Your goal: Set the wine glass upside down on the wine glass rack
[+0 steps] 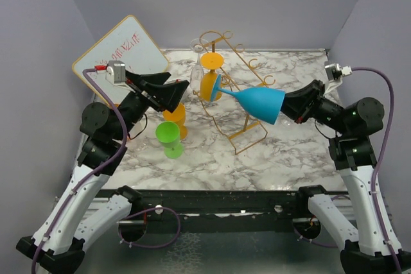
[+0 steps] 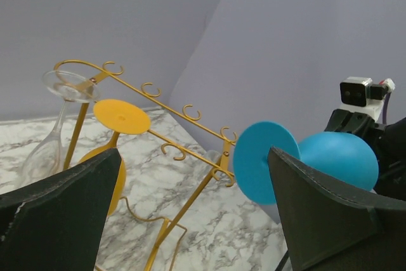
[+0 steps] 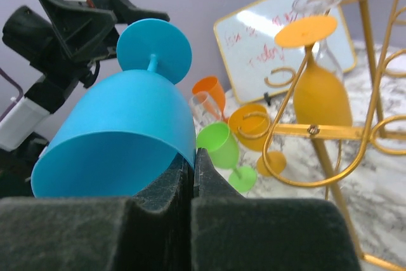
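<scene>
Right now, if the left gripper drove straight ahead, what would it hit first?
Probably the rack's hooked rail, which crosses between the open fingers. The blue glass's foot sits just right of that line and may be nearer; depth is unclear.

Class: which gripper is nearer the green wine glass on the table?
Left. The open left gripper hovers much higher than the green wine glass; the right gripper, shut on the blue wine glass, is far to its right.

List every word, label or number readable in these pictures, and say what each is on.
Red handwriting on the whiteboard: two or so lines, too blurred and small to read in any view.
No other text, label or number shows on the rack or the blue glass.
</scene>
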Controlling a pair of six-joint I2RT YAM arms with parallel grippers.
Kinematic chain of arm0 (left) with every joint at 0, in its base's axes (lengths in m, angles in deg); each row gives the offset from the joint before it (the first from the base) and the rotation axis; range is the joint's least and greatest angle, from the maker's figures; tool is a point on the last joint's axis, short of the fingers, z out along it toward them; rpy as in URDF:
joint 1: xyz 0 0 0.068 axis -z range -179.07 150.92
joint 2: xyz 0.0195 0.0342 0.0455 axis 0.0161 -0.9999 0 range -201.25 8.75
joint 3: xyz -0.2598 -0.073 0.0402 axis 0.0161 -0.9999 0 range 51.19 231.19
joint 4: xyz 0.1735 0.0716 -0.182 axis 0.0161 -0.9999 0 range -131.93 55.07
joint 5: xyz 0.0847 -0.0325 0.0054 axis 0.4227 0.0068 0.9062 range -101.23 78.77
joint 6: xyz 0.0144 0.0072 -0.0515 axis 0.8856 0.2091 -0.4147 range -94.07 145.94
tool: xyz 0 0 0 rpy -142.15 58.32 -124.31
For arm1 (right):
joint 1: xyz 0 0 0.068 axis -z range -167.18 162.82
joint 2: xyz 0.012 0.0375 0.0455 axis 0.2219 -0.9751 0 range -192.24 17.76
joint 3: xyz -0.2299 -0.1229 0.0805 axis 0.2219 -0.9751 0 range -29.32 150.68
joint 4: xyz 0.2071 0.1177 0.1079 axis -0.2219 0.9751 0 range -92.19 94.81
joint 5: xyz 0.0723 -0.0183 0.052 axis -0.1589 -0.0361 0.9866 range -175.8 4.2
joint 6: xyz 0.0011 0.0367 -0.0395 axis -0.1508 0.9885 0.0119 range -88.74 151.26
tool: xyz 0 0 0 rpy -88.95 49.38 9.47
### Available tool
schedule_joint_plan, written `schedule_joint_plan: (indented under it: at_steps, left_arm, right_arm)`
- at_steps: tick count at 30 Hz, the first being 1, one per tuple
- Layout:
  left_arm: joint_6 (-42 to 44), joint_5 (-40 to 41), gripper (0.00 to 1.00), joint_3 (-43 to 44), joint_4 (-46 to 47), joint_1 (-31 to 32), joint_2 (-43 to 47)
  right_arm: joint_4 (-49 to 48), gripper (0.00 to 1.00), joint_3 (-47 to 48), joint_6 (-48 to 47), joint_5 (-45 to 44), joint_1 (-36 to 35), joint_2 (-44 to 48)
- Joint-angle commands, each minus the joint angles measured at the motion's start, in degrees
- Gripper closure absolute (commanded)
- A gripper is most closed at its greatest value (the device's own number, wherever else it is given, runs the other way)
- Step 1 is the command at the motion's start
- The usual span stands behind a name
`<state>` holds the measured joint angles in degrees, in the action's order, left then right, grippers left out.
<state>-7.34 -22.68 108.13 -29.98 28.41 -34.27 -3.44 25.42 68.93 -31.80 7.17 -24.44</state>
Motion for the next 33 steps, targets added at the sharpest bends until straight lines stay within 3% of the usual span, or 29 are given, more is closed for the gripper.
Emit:
schedule_joint_plan:
  at_steps: [1, 4, 11, 20, 24, 33]
  left_arm:
    - [-5.22, -4.8, 0.01, 1.69, 6.19, 0.02, -1.29]
    - [-7.97, -6.58, 0.01, 2.99, 8.84, 0.02, -3.25]
    - [-16.64, -9.1, 0.01, 6.57, 14.76, -0.02, -9.39]
    - [-22.17, -12.7, 0.01, 15.96, 19.54, 0.99, -20.41]
    - [-24.3, -9.85, 0.01, 19.55, 23.06, 4.21, -24.61]
    - [-20.15, 1.23, 0.01, 25.24, 24.69, 15.9, -31.58]
  right_arm:
    - [-13.26, 0.99, 1.7, 1.98, -7.69, -0.12, -1.49]
    - [-19.87, 0.99, 2.34, 2.62, -9.67, -0.12, -3.59]
    - [-23.36, 0.99, 8.21, -2.34, -14.95, -0.08, -8.64]
    - [-37.3, 1.0, 3.7, 1.25, -21.83, -0.07, -9.66]
    - [-40.53, 0.99, 2.8, 3.52, -22.46, -0.11, -10.04]
    - [-42.79, 0.99, 0.57, 7.51, -26.97, -0.07, -8.44]
